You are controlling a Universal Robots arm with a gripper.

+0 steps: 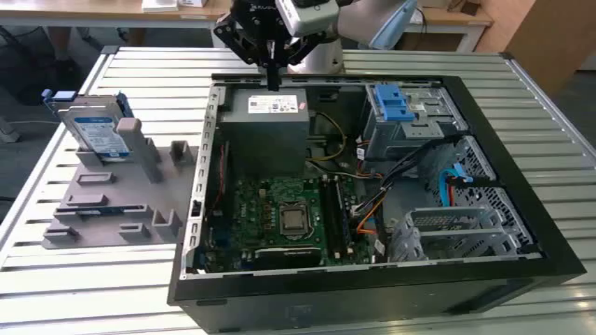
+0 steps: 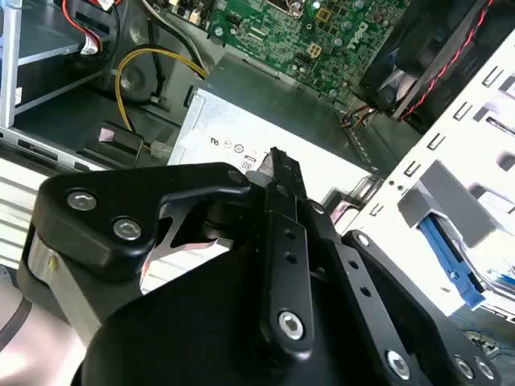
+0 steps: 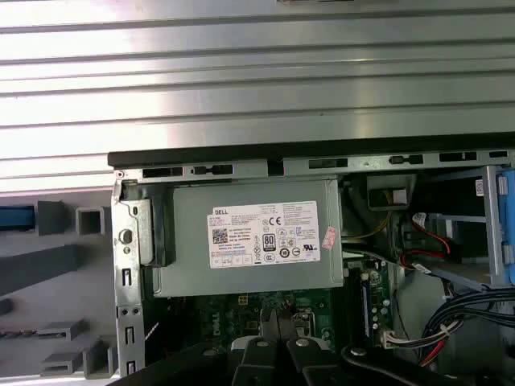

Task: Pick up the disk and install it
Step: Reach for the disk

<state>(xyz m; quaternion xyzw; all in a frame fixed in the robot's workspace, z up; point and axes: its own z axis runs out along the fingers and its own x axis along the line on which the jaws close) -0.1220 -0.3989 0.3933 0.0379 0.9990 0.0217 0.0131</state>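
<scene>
In the exterior view, a slatted metal table [image 1: 419,59] carries an open black computer case [image 1: 549,265]. Wooden desks [image 1: 93,10] stand behind it over a dark floor. The disk [image 1: 98,132] stands upright in a grey holder [image 1: 102,202] on the exterior view's left, well apart from the gripper [image 1: 273,80]. The gripper hangs over the power supply [image 1: 270,125], holding nothing, its fingers pressed together.

In the second wrist view, the black gripper [image 2: 278,173] points toward the power supply [image 2: 273,112], with a green circuit board [image 2: 338,40] and a fan [image 2: 418,56] beyond.

In the first wrist view, table slats [image 3: 241,72] run past the case's edge, and the joined fingertips [image 3: 278,334] sit above the circuit board, near the power supply [image 3: 249,241].
</scene>
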